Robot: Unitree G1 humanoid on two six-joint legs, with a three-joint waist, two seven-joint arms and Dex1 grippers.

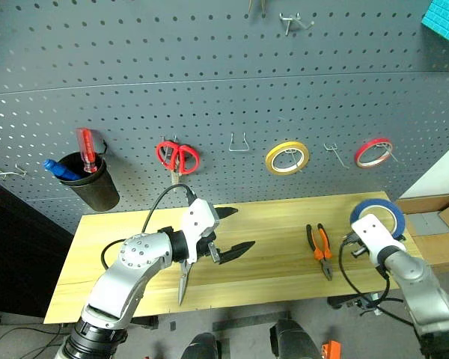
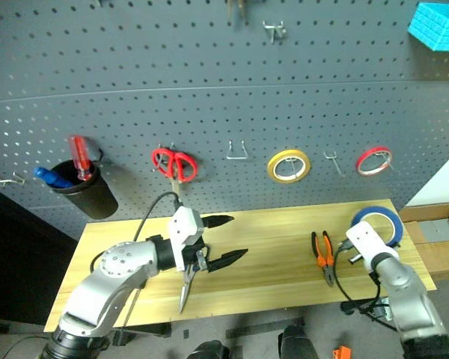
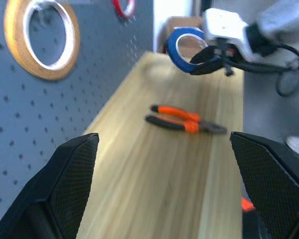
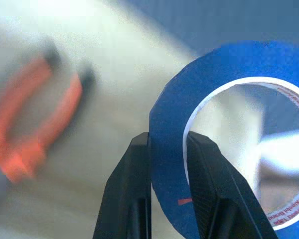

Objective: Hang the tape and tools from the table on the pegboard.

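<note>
Right tool (image 4: 167, 149) clamped on blue tape (image 4: 229, 64) rim, lifted off table (image 1: 269, 262); left tool (image 1: 228, 232) spread wide, empty.

Beyond my workspace's right end I saw a white wall (image 1: 443, 176). Cardboard boxes (image 1: 434, 224) sat there. Grey floor (image 1: 15, 340) lay below.

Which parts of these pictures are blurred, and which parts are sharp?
Right wrist view: the pliers and table are smeared, while the blue tape between the fingers stays sharp. Left wrist view: the yellow tape looks soft. Head views: everything is sharp.
</note>
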